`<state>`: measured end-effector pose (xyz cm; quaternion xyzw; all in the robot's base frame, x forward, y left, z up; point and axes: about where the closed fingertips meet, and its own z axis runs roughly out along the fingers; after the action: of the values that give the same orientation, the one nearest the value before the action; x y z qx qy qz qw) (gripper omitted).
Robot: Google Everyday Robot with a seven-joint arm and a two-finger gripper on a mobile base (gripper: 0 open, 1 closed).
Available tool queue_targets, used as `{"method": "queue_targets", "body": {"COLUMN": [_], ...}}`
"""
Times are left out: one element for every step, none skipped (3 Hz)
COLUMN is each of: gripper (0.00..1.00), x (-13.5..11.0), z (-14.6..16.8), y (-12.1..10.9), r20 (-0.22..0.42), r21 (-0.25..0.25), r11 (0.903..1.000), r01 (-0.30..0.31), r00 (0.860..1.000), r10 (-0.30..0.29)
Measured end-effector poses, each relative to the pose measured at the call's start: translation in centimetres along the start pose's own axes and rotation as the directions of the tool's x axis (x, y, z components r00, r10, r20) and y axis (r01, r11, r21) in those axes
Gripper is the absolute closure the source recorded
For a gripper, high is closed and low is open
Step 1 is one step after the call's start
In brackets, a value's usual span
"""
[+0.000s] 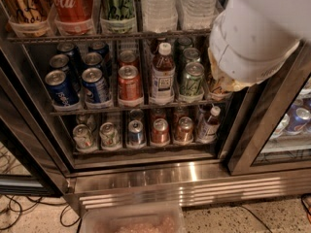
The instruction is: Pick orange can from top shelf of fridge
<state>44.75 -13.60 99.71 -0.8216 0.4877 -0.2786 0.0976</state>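
Since orange can (22, 6) sits far left on top shelf (121, 36) of fridge (146, 176), beside red Coke can (73, 4), hand (243, 57) at upper right (apart or together: can't tell) should swing left & approach level w/ can's middle.

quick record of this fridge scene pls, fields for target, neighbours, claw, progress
target: orange can, far left of the top shelf, standing in a clear tray
neighbours: red Coca-Cola can on its right, then a green can
claw: claw at upper right, in front of the fridge, well right of the orange can
progress: can not yet grasped
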Motion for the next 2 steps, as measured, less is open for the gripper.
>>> {"method": "queue_targets", "body": {"gripper": [0.88, 1.00], "x": [1.55, 1.48], "z": [-0.65, -1.22], "y": [0.08, -0.11], "r20": [-0.093, -0.098], "r21": [0.002, 0.012], "r11": [0.9961, 0.9961], "r01": [0.088, 0.088], "r00": [0.992, 0.991], "r10": [-0.087, -0.086]}}
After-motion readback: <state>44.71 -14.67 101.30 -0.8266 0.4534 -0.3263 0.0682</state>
